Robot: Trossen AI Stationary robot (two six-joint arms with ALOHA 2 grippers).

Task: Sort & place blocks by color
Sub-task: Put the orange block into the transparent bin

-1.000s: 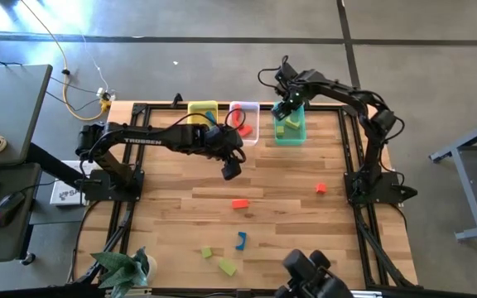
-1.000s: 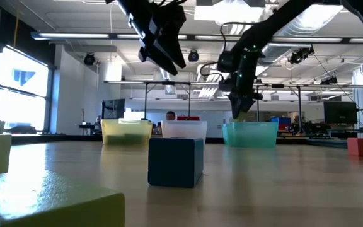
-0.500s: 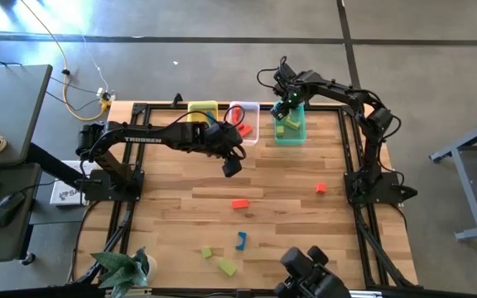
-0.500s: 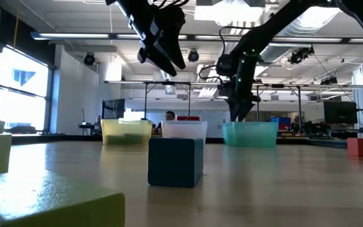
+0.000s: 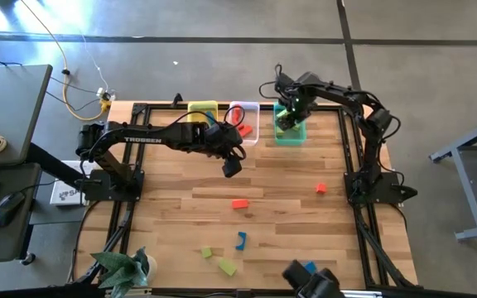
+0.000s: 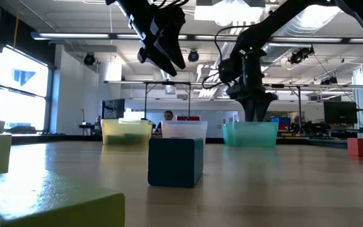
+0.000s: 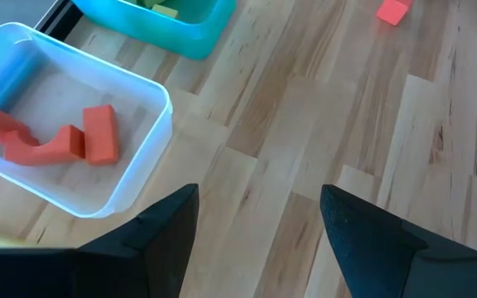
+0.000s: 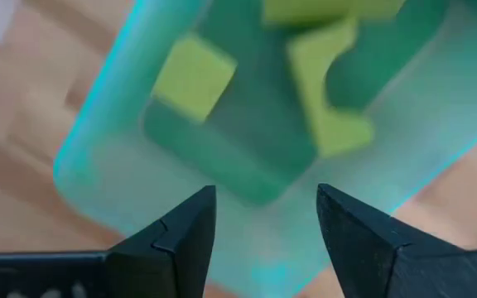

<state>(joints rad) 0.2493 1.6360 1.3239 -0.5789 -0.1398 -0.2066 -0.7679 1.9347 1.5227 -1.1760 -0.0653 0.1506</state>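
Observation:
My right gripper point(image 5: 286, 118) point(image 8: 266, 217) hangs open and empty over the teal bin point(image 5: 291, 136), pointing down into it. Yellow-green blocks point(image 8: 190, 76) lie on the bin's floor. My left gripper point(image 5: 231, 169) point(image 7: 259, 222) hovers open and empty above the table, just near of the clear bin point(image 7: 151, 136). That bin holds red-orange blocks point(image 7: 99, 142). Loose on the wood lie a red-orange bar point(image 5: 239, 204), a red cube point(image 5: 320, 189), a blue arch point(image 5: 241, 241) and two yellow-green blocks point(image 5: 207, 252) point(image 5: 227, 266).
The yellow bin point(image 5: 203, 109), clear bin and teal bin stand in a row at the far edge. A potted plant point(image 5: 124, 266) sits at the near left corner and a dark object at the near edge. Bare wood lies between the bins and the loose blocks.
My right gripper has turned about its wrist above the teal bin and shifted slightly toward the near edge. The left arm has kept still.

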